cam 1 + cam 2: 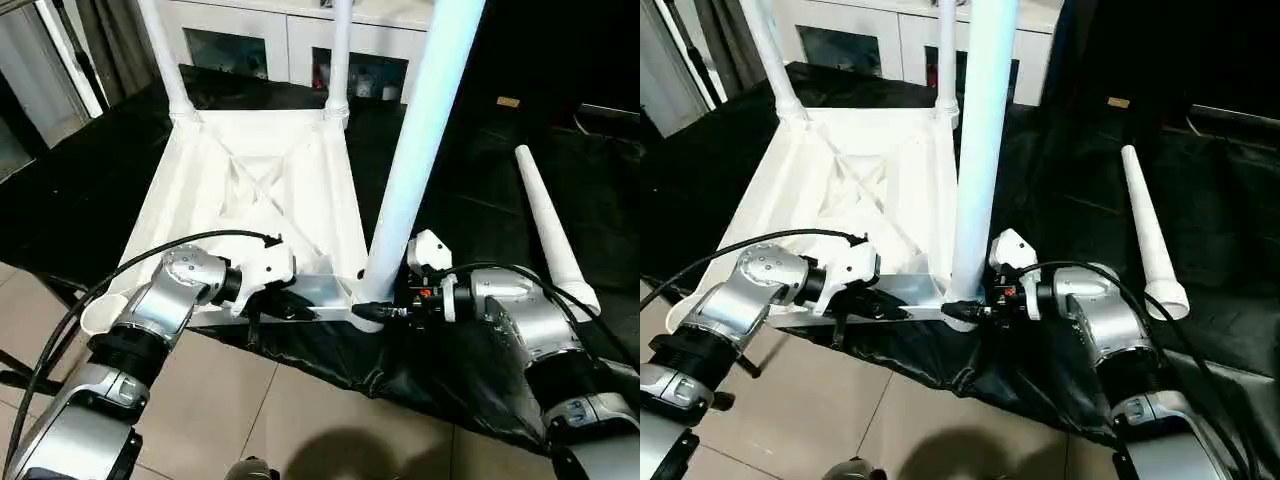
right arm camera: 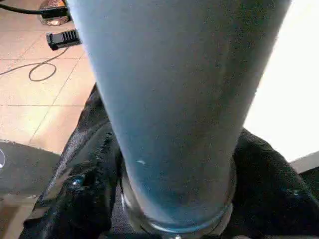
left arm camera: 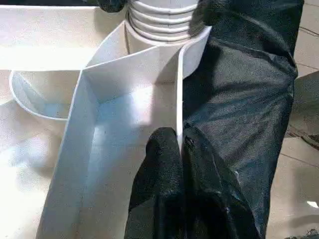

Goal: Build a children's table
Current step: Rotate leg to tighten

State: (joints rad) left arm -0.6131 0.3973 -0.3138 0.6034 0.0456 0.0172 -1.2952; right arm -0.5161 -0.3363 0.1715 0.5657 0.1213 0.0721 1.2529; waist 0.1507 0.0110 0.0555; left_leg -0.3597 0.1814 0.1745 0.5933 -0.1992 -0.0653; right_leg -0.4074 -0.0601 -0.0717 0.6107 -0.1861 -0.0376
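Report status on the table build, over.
Left gripper shut on tabletop rim. Right gripper around third leg, upright in near corner socket. Fourth leg loose on black cloth. Nothing blocking.

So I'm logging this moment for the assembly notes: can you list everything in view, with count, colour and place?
tabletop: one, white, upside down on the black cloth.
fitted legs: three, white, upright in corner sockets; two far, one near.
loose leg: one, white, lying on the cloth to the right.
black cloth: one, covering the work surface.
cabinet: one, white, glass doors, behind.
tiled floor: beige, below.
left gripper: shut on the tabletop's near rim.
right gripper: around the near leg's base.
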